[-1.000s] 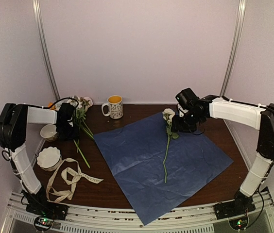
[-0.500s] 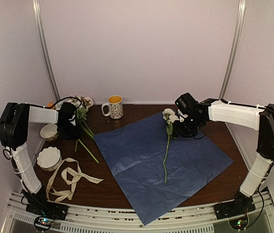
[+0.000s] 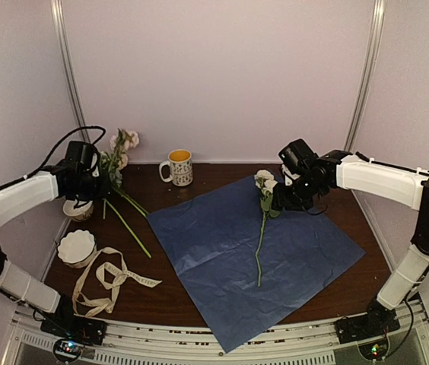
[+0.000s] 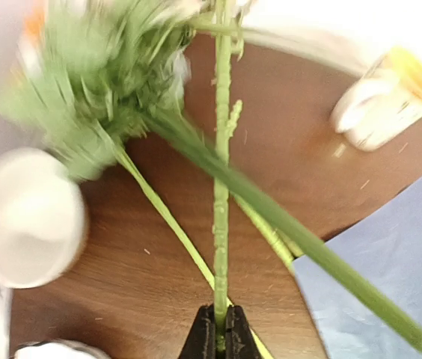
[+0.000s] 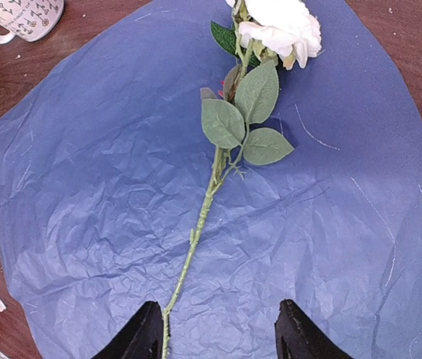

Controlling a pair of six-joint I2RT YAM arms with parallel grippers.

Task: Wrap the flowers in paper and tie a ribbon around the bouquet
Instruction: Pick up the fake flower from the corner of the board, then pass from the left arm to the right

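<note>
Blue paper (image 3: 290,258) spread flat on a dark wooden table (image 3: 176,303), with one white rose (image 5: 282,26) lying along its middle. Left gripper (image 4: 218,329) pinched shut on a thin green stem among the flowers (image 3: 117,160) at the table's left rear. Right gripper (image 5: 217,335) half open, empty, poised over the paper just beside the rose. Cream ribbon (image 3: 108,277) curled at the front left, well apart from both grippers. Patterned mug (image 3: 180,168) and white bowl (image 3: 76,247) nearby, pale walls (image 3: 214,76) around.

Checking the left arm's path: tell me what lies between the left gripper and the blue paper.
Top view: only green flower stems slanting over bare table lie between the left gripper and the paper.
</note>
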